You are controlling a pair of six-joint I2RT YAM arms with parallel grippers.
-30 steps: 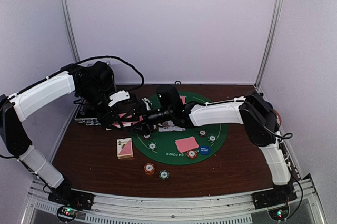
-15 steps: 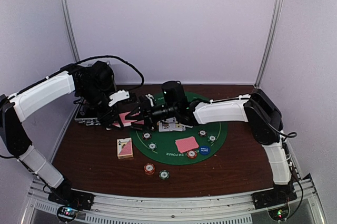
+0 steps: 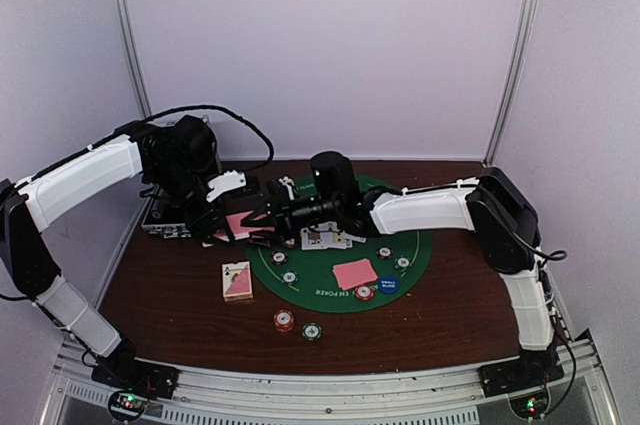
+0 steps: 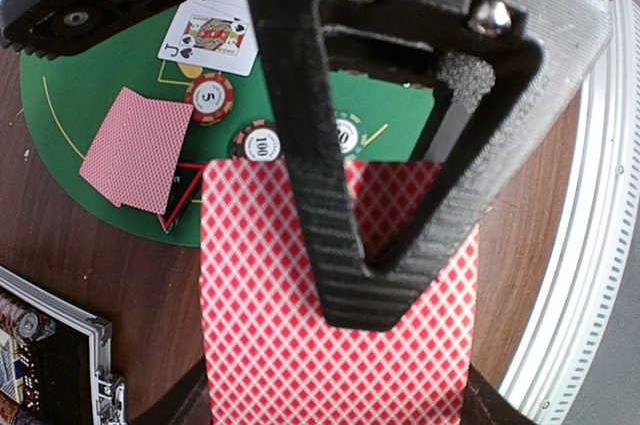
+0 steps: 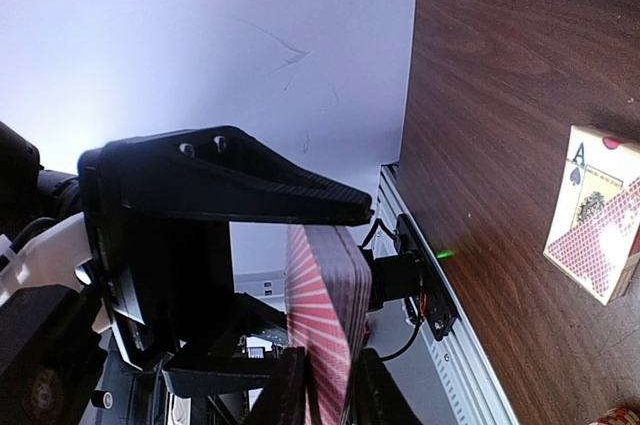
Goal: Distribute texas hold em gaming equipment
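Counts across the poker layout

Eight chips (image 3: 284,320): six on the one green mat (image 3: 415,240), two off it. At least three face-up cards (image 3: 325,238), two pink-backed piles (image 3: 355,273), one deck (image 4: 250,325), one card box (image 3: 237,281), one blue disc (image 3: 388,285), one red triangle (image 4: 180,200).

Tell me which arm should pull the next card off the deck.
Probably right. The left gripper is clamped on the pink-backed deck, so it is occupied as the holder. The right gripper has its fingers either side of the deck's edge, placed to draw from it toward the green mat.
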